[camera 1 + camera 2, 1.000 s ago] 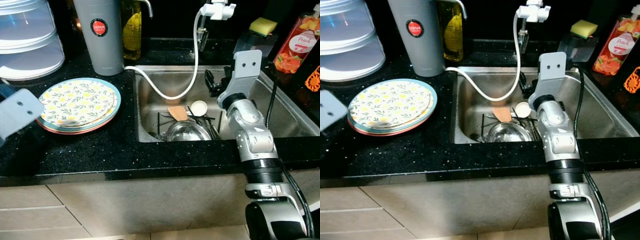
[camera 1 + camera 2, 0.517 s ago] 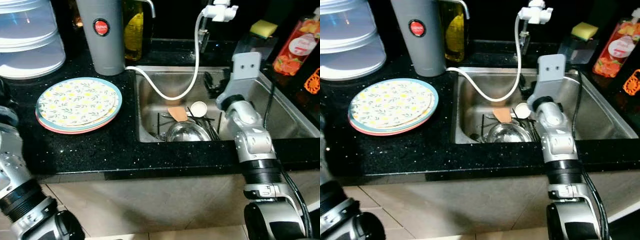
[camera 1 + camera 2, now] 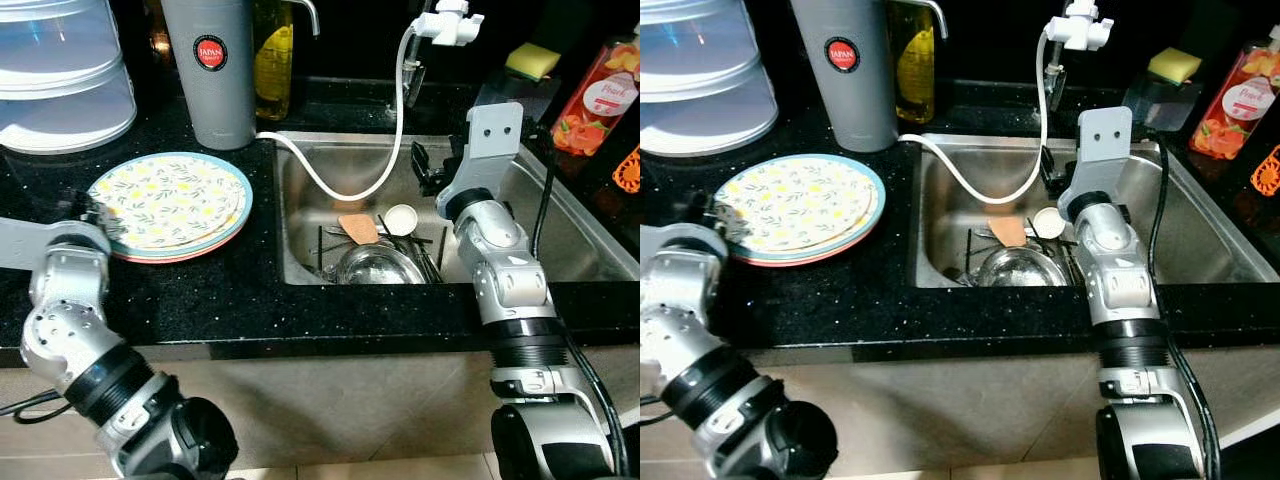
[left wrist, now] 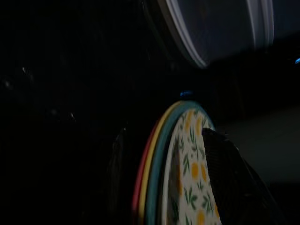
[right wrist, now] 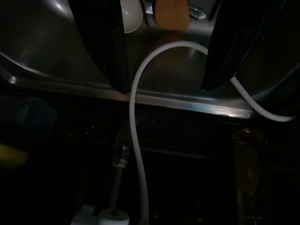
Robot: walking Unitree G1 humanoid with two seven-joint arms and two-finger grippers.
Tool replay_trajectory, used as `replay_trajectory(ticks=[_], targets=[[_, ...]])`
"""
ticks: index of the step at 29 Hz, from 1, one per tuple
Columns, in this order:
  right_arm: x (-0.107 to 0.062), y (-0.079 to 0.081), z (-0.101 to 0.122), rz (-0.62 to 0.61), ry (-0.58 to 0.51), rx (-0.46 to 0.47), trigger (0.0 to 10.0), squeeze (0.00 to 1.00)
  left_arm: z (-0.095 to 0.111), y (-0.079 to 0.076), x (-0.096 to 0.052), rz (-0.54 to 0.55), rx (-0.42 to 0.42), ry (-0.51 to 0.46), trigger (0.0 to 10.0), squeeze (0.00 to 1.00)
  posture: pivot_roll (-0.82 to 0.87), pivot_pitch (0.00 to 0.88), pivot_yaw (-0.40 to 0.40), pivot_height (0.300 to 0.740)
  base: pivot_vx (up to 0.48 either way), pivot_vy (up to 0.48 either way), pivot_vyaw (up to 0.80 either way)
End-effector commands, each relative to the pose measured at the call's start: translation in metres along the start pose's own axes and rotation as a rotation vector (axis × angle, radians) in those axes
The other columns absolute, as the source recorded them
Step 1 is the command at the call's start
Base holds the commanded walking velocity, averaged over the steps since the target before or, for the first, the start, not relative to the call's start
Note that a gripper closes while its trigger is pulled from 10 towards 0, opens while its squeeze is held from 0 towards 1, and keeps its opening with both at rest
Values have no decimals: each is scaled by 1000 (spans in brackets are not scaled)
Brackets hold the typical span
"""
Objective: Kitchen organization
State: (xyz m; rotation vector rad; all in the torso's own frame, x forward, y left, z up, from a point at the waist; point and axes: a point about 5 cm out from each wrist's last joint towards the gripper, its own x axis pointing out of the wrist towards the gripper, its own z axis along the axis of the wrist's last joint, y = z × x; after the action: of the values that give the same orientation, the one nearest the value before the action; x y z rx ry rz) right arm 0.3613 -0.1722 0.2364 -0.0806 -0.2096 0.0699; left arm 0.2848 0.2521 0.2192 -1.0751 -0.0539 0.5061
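Stack of round floral-patterned plates with teal, yellow and red rims (image 3: 165, 203) lying flat on the black speckled stone desk (image 3: 250, 300), left of the stainless steel sink (image 3: 560, 220). Likely ceramic or melamine: stiff, smooth, slippery at the glazed face, breakable if dropped, and heavy if lifted as a whole stack. Best taken at the rim, one finger over the top face and one under the edge; little gap under the lowest plate, so probably a slide toward the desk edge or a lift of the top plate alone.

Left end effector (image 4: 164, 183) right at the near-left rim of the stack, fingers parted, one dark finger (image 4: 225, 178) over the patterned face and the other beside the coloured rims; nothing gripped yet, contact hard to confirm in the dark wrist view.

Right end effector (image 5: 164, 47) over the sink, fingers wide apart, empty, the white flexible faucet hose (image 3: 330, 180) beyond them.

Close around the plates: tall grey cylindrical tumbler with a red round label (image 3: 213, 70) just behind, stacked translucent plastic containers (image 3: 60, 75) behind and to the left, yellow oil bottle (image 3: 272, 60) beyond the tumbler. A careless upward swing risks knocking these.

In the sink: shiny steel bowl (image 3: 378, 265), tan wooden spatula (image 3: 356, 227), small white cup (image 3: 401, 217). Farther right, yellow sponge (image 3: 532, 60) and orange dish-soap bottle (image 3: 598, 95).
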Motion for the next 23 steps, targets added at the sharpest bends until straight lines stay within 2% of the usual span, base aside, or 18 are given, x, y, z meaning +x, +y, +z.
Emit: replay_trajectory(ticks=[1,3,5,9,11,12,13,17,19,21,22,23], targets=[[-1,-3,-1,-10,-2,-10,10000,0,-23,11,-6,64,-29,100,10000,0,185,0,-45,740,0,0,0],[-2,-3,-1,-10,-2,-10,10000,0,-32,24,-12,125,-53,148,10000,0,185,0,-47,740,0,0,0],[-2,-2,-2,-10,-1,-11,10000,0,-36,29,-13,146,-56,163,10000,0,185,0,-47,740,0,0,0],[-1,-2,-1,-8,-4,-16,10000,0,-48,48,-21,208,-39,241,9882,0,180,0,-49,740,0,0,0],[-1,-3,0,-8,-5,-17,10000,0,-50,51,-22,204,-33,263,9529,0,180,0,-52,740,0,0,0],[-1,-3,0,-8,-6,-18,10000,0,-51,53,-20,186,-28,281,9961,0,180,0,-52,740,0,0,0],[-1,-3,0,-8,-6,-19,10000,0,-51,53,-19,173,-27,293,9961,0,181,0,-55,740,0,0,0],[0,-1,0,-4,-7,-19,10000,0,-54,49,-11,102,20,345,10000,0,181,0,-55,740,0,0,0],[0,-1,1,-3,-10,-18,10000,0,-56,47,-5,69,79,372,9686,0,180,0,-57,740,0,0,0],[0,-1,1,-3,-10,-18,10000,0,-56,47,-5,69,79,372,9686,0,180,0,-57,740,0,0,0],[1,0,2,-3,-12,-19,10000,0,-57,45,-2,46,111,392,4627,0,173,0,-55,740,0,0,0],[0,-1,2,-6,-15,-20,10000,0,-58,43,1,11,127,417,3176,0,166,0,-51,740,0,0,0]])
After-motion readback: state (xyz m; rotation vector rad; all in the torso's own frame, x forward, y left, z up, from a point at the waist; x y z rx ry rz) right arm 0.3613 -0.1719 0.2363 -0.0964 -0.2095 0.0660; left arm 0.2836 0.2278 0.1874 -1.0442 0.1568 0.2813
